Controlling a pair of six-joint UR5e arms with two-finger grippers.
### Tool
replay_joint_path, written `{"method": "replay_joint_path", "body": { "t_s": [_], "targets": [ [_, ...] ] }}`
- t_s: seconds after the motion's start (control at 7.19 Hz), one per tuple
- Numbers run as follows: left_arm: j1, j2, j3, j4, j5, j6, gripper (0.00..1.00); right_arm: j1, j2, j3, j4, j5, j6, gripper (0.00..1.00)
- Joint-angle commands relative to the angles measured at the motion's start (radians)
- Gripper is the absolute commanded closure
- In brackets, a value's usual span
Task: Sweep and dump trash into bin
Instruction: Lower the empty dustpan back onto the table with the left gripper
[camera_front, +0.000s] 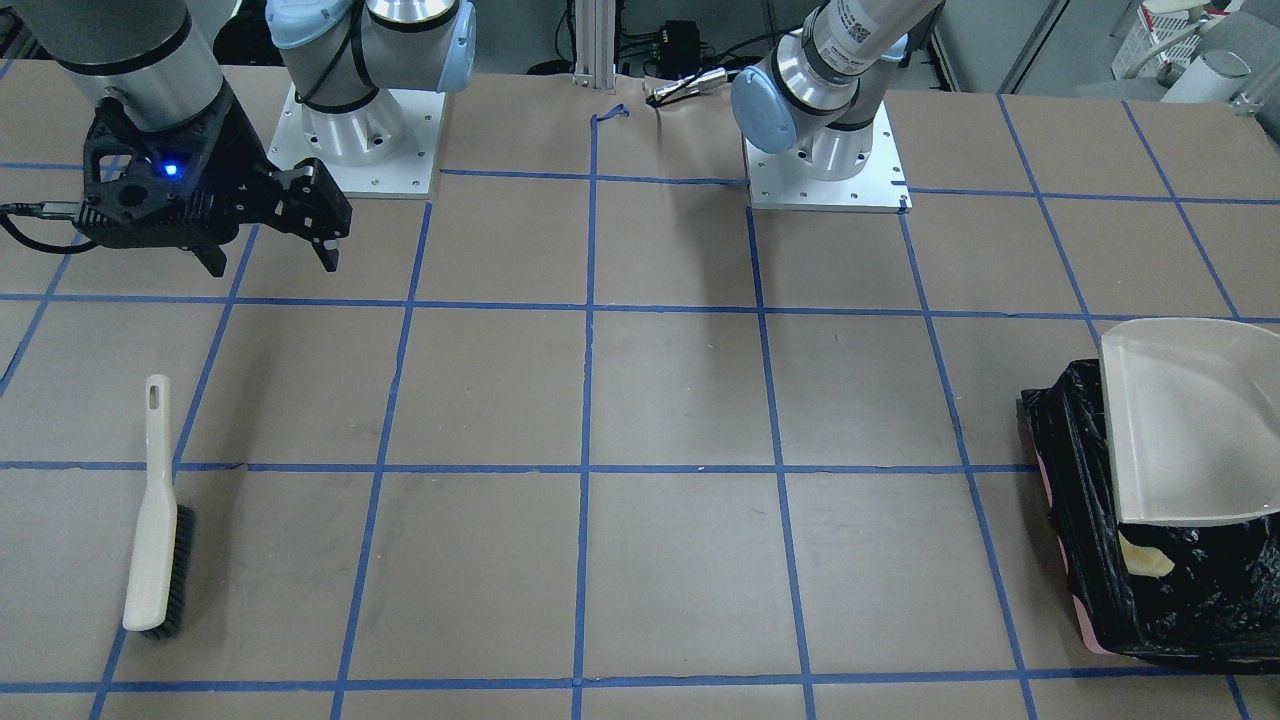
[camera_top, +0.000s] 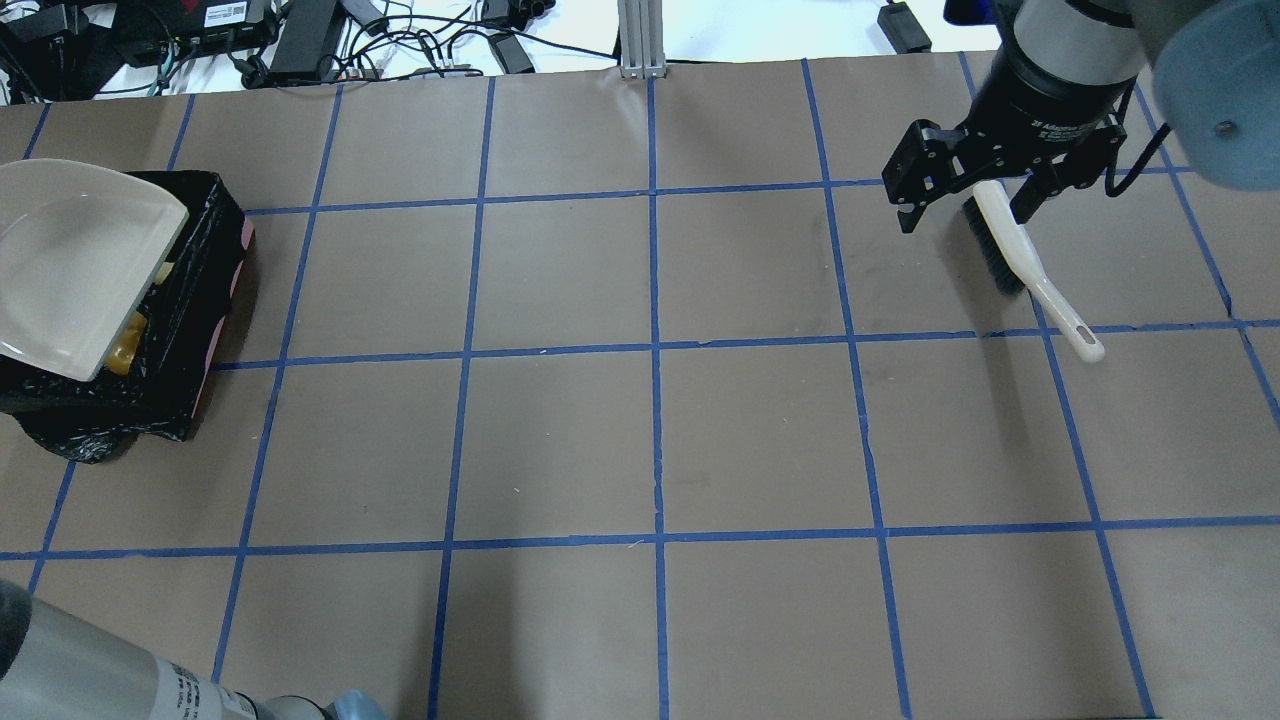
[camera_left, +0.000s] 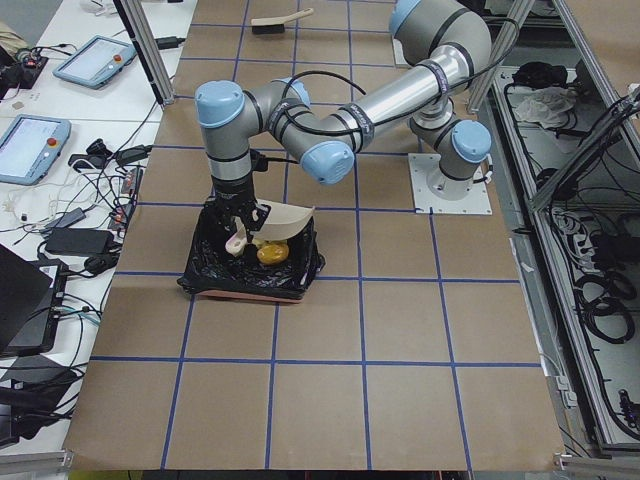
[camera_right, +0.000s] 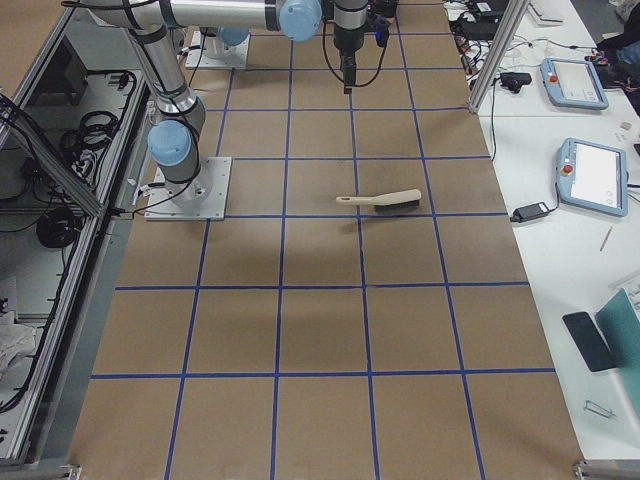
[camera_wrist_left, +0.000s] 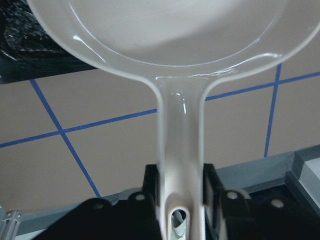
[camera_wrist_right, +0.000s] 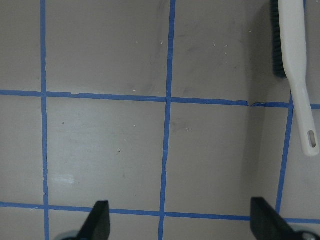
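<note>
**A:** How much of the job is done?

**B:** Most of it, I'd judge. Seen from overhead, the pinkish rectangular bin with its crinkly black bag liner (camera_top: 200, 320) sits at the table's nine o'clock edge. The cream plastic dustpan (camera_top: 70, 260) is tipped over it, front lip up above the rim.

**A:** Who's holding the pan?

**B:** The left gripper (camera_wrist_left: 181, 192), with its fingers clamped on either side of the pan's handle. The pan's bowl looks empty.

**A:** And the trash?

**B:** In the left side view, the glossy yellow-orange potato-like lump (camera_left: 268, 254) and the pale cream croissant-shaped piece (camera_left: 238, 243) lie in the bag just under the pan's lip. I can't find the small green-and-yellow sponge. It may be hidden beneath the pan, but that spot is too small and shadowed to tell.

**A:** What about the other arm?

**B:** The right gripper (camera_front: 272, 262) hangs above the brown papered table (camera_front: 680, 400) with its fingers apart and nothing in them. The white-handled hand brush with dark bristles (camera_front: 152, 540) lies flat at about two o'clock overhead, clear of those fingers.

**A:** So what's left?

**B:** No trash shows on the paper, so probably only finishing the tip-out and setting the pan down.
</note>
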Motion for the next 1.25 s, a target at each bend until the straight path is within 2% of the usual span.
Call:
{"method": "replay_joint_path", "body": {
  "t_s": [0.0,0.14,0.7,1.11],
  "targets": [
    [-0.016,0.006,0.0,-0.085,-0.185,-0.035,0.99,0.002,0.002,0.002,0.004,-0.009,0.0,0.0],
    [-0.049,0.004,0.0,-0.102,-0.237,-0.102,0.99,0.002,0.002,0.003,0.005,-0.012,0.0,0.0],
    [-0.259,-0.017,-0.046,-0.09,-0.245,-0.372,0.99,-0.002,0.001,0.002,-0.002,-0.025,-0.001,0.0],
    [-0.355,-0.097,-0.091,0.014,-0.192,-0.452,0.98,-0.002,0.002,0.002,-0.003,-0.019,-0.001,0.0]
  ]
}}
